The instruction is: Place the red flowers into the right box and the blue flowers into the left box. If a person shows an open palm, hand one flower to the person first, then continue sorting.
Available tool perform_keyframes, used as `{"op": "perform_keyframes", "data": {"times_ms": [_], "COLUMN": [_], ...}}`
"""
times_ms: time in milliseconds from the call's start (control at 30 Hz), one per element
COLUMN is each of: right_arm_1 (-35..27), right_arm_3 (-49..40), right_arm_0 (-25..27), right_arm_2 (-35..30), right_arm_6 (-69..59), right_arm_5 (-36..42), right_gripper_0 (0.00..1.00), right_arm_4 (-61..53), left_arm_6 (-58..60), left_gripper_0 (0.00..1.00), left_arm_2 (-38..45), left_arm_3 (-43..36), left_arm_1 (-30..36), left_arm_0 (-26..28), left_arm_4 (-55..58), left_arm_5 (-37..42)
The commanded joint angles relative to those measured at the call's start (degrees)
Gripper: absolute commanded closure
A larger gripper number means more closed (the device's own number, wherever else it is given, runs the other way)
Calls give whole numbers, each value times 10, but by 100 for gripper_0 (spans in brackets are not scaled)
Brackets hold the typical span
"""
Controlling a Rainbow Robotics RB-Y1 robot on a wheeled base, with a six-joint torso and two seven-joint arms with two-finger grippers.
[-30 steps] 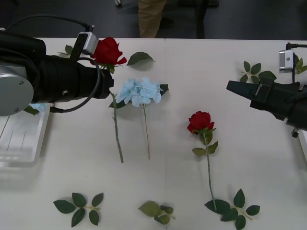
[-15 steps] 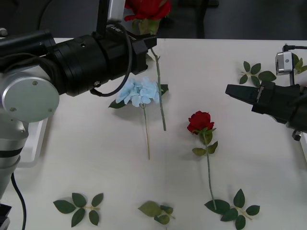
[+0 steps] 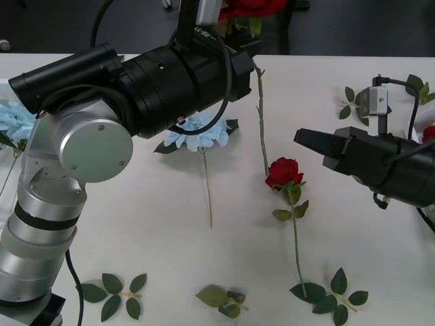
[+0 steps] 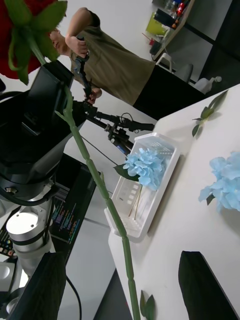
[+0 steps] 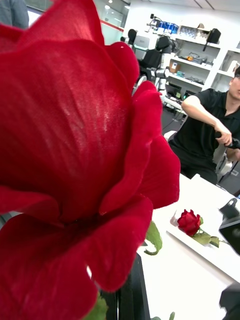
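Left gripper [image 3: 234, 30] held a red rose [image 3: 241, 7] by its stem, jaws clamped, lifted above the counter [image 3: 136, 224] beyond the blue flower [image 3: 197, 132]. Right gripper [image 3: 309, 139], jaws apart, hovered right of it.

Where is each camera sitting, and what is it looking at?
Front view: above the arms, looking down at the table; both arms show, the left end effector lifting a rose, the right end effector open above the table.
Right wrist view: on the right wrist, looking across at the left arm, the rose stem and the left box; its own fingers show.
Left wrist view: on the left wrist, close behind the rose.
All three share the lifted rose.
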Motion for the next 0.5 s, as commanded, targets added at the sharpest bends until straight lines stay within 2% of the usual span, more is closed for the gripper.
{"op": "perform_keyframes", "data": {"times_ms": [33,433,500], "right_arm_1": [9,28,29], "right_arm_3": [-6,-6,-6], "right_arm_0": [-19,-88,-97], "right_arm_2": [47,122,131], "right_arm_6": [52,72,73], "right_arm_5": [-39,-174,-195], "right_gripper_0": [35,36,47], "right_arm_4": [-11,0,0], "left_arm_6": [-13,-5,-5], "left_gripper_0": [100,100,100], "left_arm_2": [-11,-12,-12], "left_arm_3": [-12,-12,-12], "left_arm_1": [-12,5,9], "left_arm_0": [-27,-31,-31], "left_arm_4": [-8,-8,-5], "left_arm_5": [-14,-13,-13]}}
